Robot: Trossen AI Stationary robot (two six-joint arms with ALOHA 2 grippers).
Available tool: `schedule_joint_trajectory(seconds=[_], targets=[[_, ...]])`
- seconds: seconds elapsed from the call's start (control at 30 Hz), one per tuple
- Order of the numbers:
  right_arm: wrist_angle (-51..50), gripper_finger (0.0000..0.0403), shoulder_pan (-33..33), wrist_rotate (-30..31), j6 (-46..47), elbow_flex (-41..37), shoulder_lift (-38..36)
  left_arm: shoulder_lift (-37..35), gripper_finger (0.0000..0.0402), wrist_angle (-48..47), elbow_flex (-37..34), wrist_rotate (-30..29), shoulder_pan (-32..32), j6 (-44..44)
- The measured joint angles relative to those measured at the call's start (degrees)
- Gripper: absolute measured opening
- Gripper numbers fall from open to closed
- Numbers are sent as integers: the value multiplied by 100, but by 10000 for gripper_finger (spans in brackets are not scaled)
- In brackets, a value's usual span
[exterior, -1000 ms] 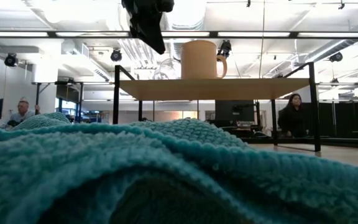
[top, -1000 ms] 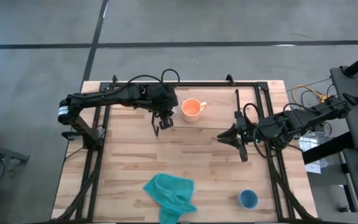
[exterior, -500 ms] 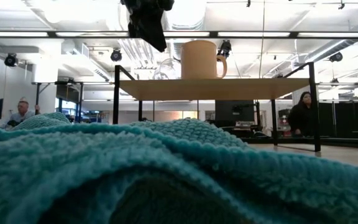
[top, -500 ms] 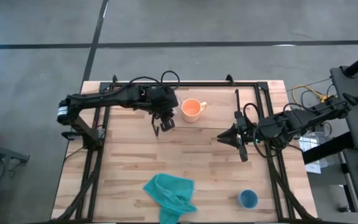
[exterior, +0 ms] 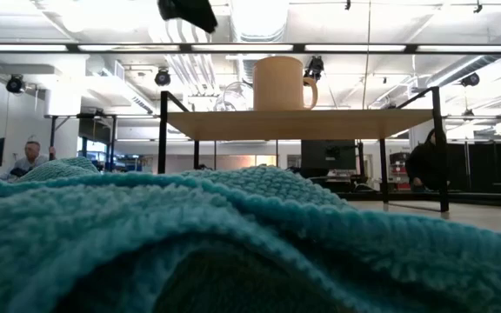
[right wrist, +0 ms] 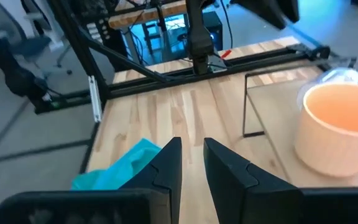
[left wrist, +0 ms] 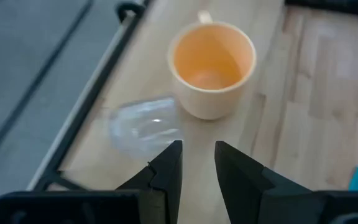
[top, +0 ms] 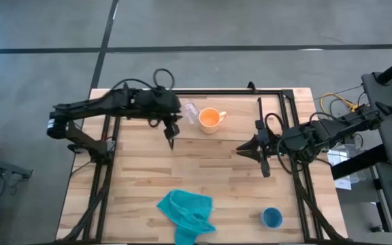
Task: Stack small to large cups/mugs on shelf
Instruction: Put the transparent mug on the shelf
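The orange mug (top: 210, 120) stands upright on the light-wood shelf (exterior: 303, 122), its handle toward the table's right. The clear glass cup (top: 190, 111) rests on the shelf just left of the mug (left wrist: 211, 65); the glass cup (left wrist: 145, 124) shows blurred. My left gripper (top: 171, 138) hovers above the shelf, on the near-left side of both, its fingers (left wrist: 197, 146) a narrow gap apart and empty. My right gripper (top: 242, 150) waits to the mug's right, its fingers (right wrist: 192, 144) slightly apart and empty. The blue cup (top: 271, 218) sits on the tabletop near the front right.
A crumpled teal cloth (top: 186, 214) lies at the table's near edge and fills the lower half of the low view (exterior: 233, 243). Black shelf legs (exterior: 162, 130) and frame bars run along the table's sides. People show in the room beyond the table.
My left gripper has risen and drawn back toward the table's left, away from the mug, leaving the top of the low view almost entirely. The arm has cleared off the glass cup, which now shows beside the mug. The mug and the glass cup have stayed put.
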Motion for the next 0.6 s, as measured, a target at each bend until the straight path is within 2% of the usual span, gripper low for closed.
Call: schedule_joint_trajectory(seconds=[0.27,0.4,0.53,0.6], targets=[[-139,63,-11,226,-1677,910,852,-593,82,30,7,-323,2,-9],[-1186,63,-11,1088,-2487,1652,1429,-768,82,41,3,-328,2,-9],[-2486,63,-12,2187,-2578,2352,2086,-865,82,9,-22,-368,2,-4],[-2906,63,-25,2465,-2519,2661,2396,-875,82,-1,-22,-368,2,-2]])
